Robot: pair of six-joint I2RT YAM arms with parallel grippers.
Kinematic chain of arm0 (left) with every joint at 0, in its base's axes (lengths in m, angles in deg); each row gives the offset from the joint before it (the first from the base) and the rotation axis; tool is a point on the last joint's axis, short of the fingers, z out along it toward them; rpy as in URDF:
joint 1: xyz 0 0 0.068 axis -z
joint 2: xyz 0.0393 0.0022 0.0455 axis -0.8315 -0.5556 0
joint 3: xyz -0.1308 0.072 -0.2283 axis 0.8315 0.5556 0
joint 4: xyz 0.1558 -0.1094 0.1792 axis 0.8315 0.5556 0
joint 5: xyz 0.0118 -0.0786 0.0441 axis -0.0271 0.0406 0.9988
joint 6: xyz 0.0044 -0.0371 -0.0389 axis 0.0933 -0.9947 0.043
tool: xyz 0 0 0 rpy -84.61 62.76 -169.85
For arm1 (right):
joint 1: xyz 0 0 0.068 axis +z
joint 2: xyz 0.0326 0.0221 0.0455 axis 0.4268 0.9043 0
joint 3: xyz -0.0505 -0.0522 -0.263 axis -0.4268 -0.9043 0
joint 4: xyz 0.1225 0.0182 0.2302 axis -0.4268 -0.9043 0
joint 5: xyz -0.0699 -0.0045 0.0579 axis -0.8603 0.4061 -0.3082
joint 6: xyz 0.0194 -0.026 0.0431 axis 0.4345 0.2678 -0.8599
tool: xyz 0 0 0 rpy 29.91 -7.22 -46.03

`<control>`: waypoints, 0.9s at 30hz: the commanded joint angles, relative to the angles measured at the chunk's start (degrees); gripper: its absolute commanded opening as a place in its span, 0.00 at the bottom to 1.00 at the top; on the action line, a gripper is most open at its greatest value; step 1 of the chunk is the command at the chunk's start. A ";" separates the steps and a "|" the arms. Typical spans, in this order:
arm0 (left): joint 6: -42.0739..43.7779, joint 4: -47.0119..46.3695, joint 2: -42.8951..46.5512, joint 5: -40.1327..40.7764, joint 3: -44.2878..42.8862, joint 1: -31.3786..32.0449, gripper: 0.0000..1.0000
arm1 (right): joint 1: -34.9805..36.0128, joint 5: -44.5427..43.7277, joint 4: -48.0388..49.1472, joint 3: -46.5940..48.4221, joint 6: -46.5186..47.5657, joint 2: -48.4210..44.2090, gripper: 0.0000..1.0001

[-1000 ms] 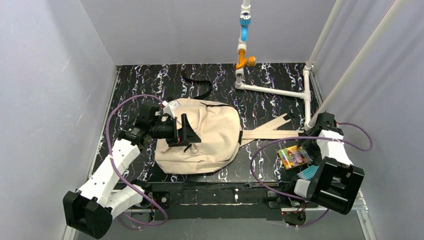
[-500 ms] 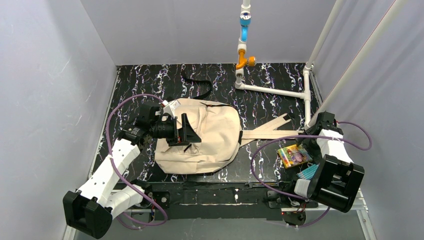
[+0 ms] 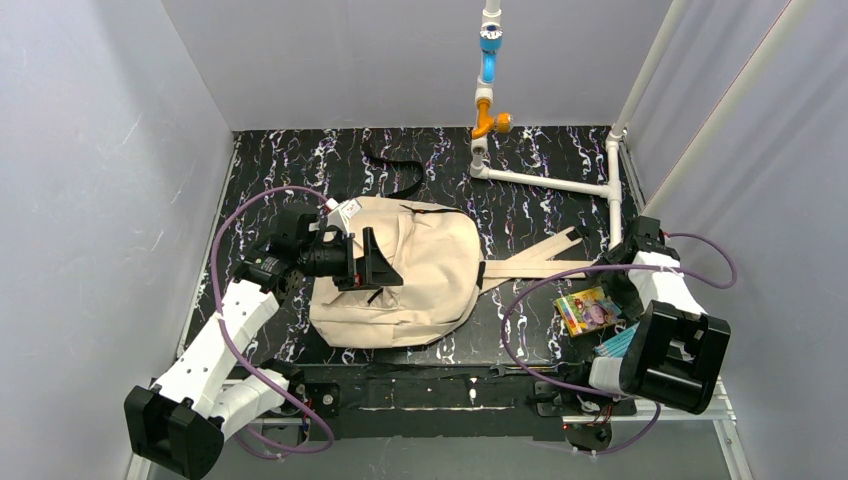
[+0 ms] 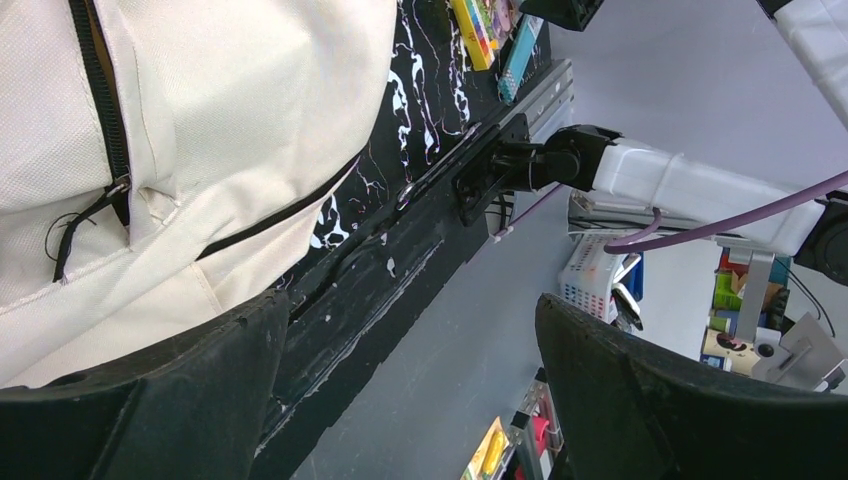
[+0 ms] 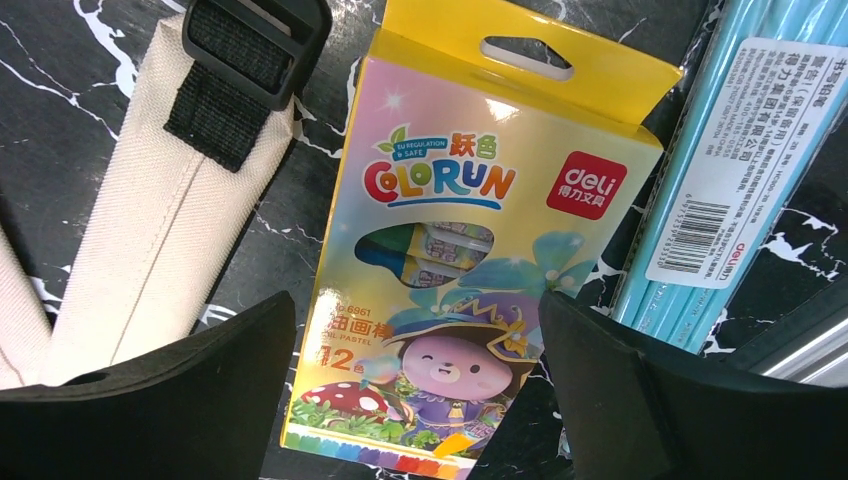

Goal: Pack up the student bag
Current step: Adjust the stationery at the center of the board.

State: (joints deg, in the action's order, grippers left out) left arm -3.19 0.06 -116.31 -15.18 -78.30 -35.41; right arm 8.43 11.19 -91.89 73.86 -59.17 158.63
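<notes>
Jo: Nothing much has changed on the left in the last second. The left gripper [image 3: 372, 265] hangs over the bag as before, jaws spread wide and holding nothing, while over on the right the arm has shifted a little and its cable loop has tightened.

Sam: And the bag [image 3: 425, 275] hasn't budged. It's flat on the table [image 3: 300, 170], left of centre, with its straps [image 3: 535, 265] trailing off to the right.

Jo: The zip [image 4: 100, 110] looks open to me, with the pull [image 4: 85, 215] dangling. My first worry: wide jaws coming down on soft cloth could bunch up fabric instead of catching that little pull.

Sam: Agreed. Moving right, the box of pastels [image 5: 450, 260] lies flat, with a strap buckle [image 5: 250, 40] just beside it on one side and the blue pack [image 5: 730, 170] close on the other.

Jo: The right gripper [image 5: 415, 400] is straddling it, fully open and empty.

Sam: It's crowded, though. If the gripper closes off-centre, a finger could hook the strap or nudge the blue pack. A flat box on a hard top can also skid out of the pinch.

Jo: And if the strap is dragged, the whole bag shifts under the left arm.
</notes>
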 commanded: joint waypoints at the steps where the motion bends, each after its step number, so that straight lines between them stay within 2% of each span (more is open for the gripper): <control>1: 1.08 -0.39 0.72 -2.13 0.77 0.28 0.93 | 1.06 -4.26 -1.05 1.02 -2.05 0.90 0.98; 7: 1.47 -0.47 -0.40 -2.97 0.41 0.27 0.93 | 1.11 -6.29 -2.91 -0.25 -1.72 -0.08 0.98; 11: 1.67 -0.45 -1.47 -3.78 -0.13 0.25 0.93 | 2.02 -1.40 -0.53 -1.84 0.36 1.64 0.98; 13: 1.82 -0.34 -2.37 -3.97 -0.62 0.26 0.93 | 6.08 -0.06 0.06 -2.29 -1.34 2.63 0.98; 18: 2.12 -0.04 -3.54 -3.94 -1.17 0.26 0.93 | 23.77 -0.90 -0.75 -1.20 -10.96 1.22 0.98; 22: 2.04 0.13 -4.23 -3.99 -1.42 0.30 0.93 | 32.61 0.41 -0.70 0.03 -16.64 0.14 0.98; 27: 2.34 0.22 -5.52 -4.55 -2.44 0.25 0.93 | 36.82 -4.40 -6.01 7.16 -12.25 1.72 0.98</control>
State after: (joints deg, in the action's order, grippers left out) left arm -2.07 -0.35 -121.14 -17.55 -78.10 -35.41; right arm 43.24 7.71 -93.57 75.09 -70.42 159.38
